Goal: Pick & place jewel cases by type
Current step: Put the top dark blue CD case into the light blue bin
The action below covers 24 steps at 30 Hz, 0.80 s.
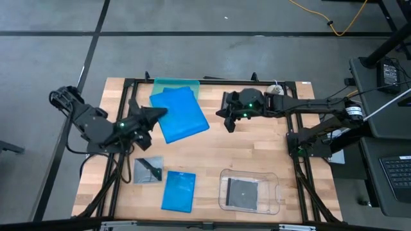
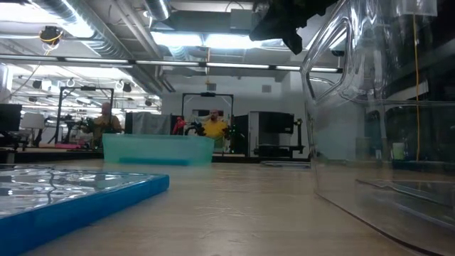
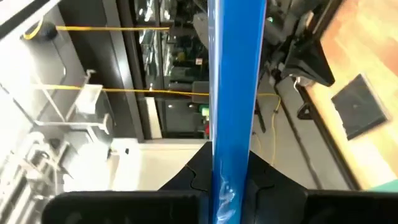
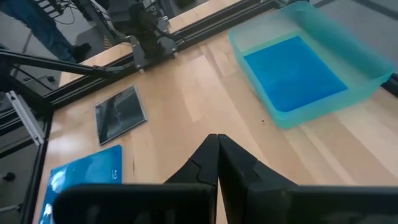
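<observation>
Blue jewel case (image 1: 183,114) upper centre of high view, clamped in left gripper (image 1: 156,114) jaws, held over teal tray (image 1: 176,83) edge. Step: bringing case to right gripper for handover. Next: hold case up while right gripper opens to take it. Right gripper (image 1: 229,123) jaws closed, empty, upper right of centre.

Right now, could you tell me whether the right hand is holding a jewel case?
No, the right hand is shut on nothing above the bare table, while the left hand grips a blue case.

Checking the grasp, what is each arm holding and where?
Left end effector pinches a blue jewel case by one edge. Right end effector is shut, empty.
</observation>
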Available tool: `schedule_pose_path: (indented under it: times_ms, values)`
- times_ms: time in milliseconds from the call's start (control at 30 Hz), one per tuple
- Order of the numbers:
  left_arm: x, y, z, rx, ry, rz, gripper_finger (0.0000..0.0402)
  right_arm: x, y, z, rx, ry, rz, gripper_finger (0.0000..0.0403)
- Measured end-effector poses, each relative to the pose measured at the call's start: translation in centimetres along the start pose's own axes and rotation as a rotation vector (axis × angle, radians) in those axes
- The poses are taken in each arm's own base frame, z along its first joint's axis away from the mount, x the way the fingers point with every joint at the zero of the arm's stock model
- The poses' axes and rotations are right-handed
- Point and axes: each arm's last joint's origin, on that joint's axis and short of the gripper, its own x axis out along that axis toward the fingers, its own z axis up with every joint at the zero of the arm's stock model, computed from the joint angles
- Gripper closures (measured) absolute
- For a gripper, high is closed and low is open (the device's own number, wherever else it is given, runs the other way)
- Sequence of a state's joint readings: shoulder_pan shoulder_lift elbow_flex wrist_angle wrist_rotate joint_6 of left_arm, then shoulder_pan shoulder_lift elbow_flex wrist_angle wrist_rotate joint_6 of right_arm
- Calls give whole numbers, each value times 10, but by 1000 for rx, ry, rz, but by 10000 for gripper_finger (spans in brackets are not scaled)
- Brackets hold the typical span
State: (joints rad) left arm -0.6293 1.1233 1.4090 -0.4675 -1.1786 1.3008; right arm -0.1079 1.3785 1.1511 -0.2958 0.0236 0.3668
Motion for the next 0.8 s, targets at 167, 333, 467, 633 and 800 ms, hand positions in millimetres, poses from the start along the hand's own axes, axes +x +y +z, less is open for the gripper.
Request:
schedule_pose_path:
  times_ms: [167, 333, 467, 633, 800]
  values:
    - [-2, -6, 11, 94, -38, -14, 383, 0, 6, -2, -11, -5, -14, 394]
    - [-8, -12, 22, 164, -93, -24, 383, 0, 10, -4, 1, -10, -25, 394]
    - [-13, -15, 28, 180, -127, -29, 383, 0, 12, -5, -2, -12, -30, 394]
    - [-17, -15, 30, 154, -144, -31, 383, 0, 12, -5, -3, -12, -31, 394]
    - [-17, -8, 31, -4, -175, -15, 383, 0, 12, -5, -11, -12, -32, 394]
